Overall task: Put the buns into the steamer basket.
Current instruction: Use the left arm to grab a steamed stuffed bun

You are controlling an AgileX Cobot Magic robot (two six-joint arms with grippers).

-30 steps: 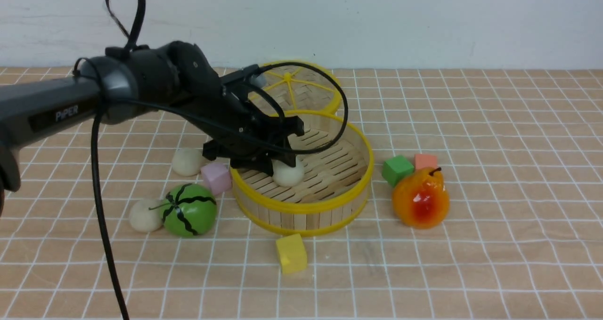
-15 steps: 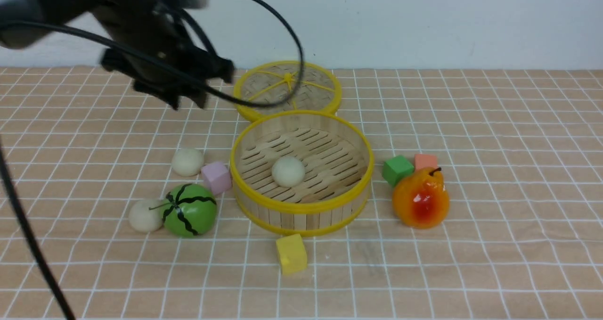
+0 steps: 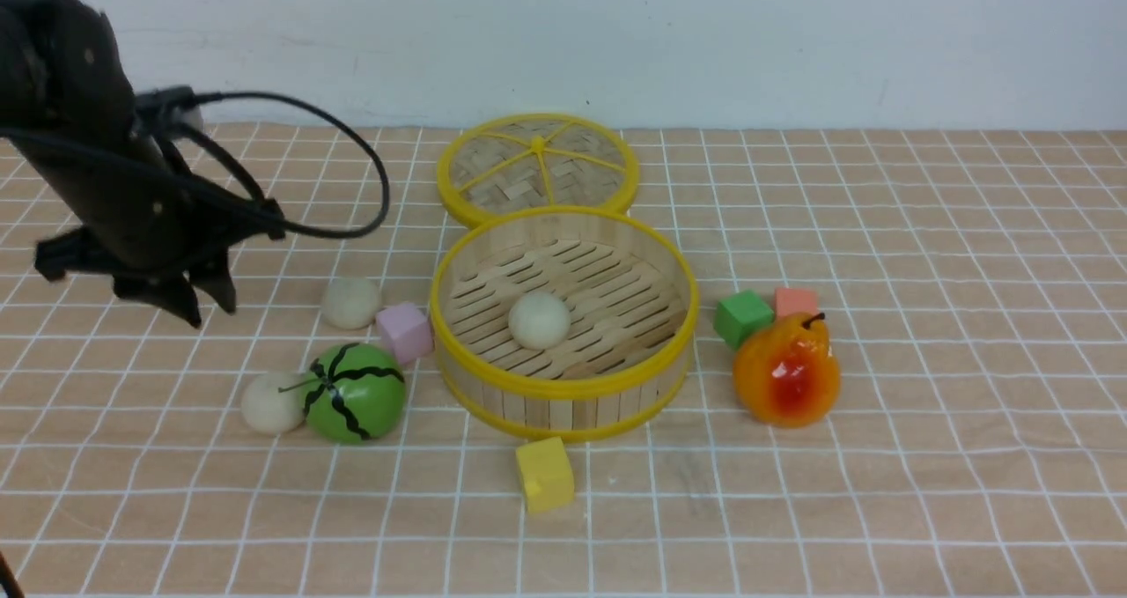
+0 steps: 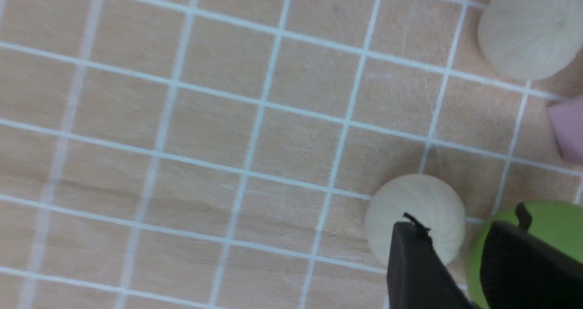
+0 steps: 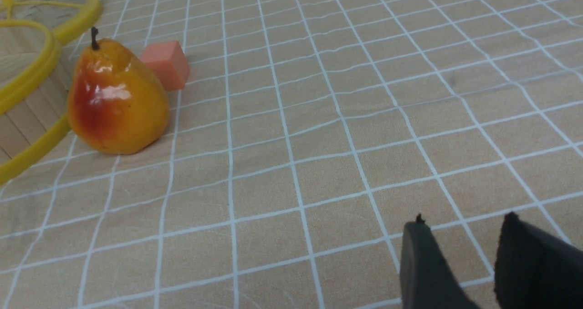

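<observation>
One cream-white bun [image 3: 539,320] lies on the slatted floor of the steamer basket [image 3: 563,388]. A second bun [image 3: 350,302] [image 4: 530,29] rests on the cloth left of the basket, beside a pink cube [image 3: 405,332]. The third bun [image 3: 271,402] [image 4: 414,211] touches the green watermelon toy [image 3: 355,393]. My left gripper [image 3: 209,309] [image 4: 455,227] hangs open and empty above the cloth, left of both loose buns. In its wrist view, my right gripper [image 5: 463,222] stands open over bare cloth, holding nothing.
The woven lid [image 3: 537,166] lies flat behind the basket. A pear [image 3: 786,371] [image 5: 116,102], a green cube [image 3: 742,316] and an orange cube [image 3: 796,301] [image 5: 166,65] sit right of the basket. A yellow cube [image 3: 544,473] lies in front of it.
My left gripper left a bun in the basket, rose, swung left and came down over the left of the table. Nothing else has moved.
</observation>
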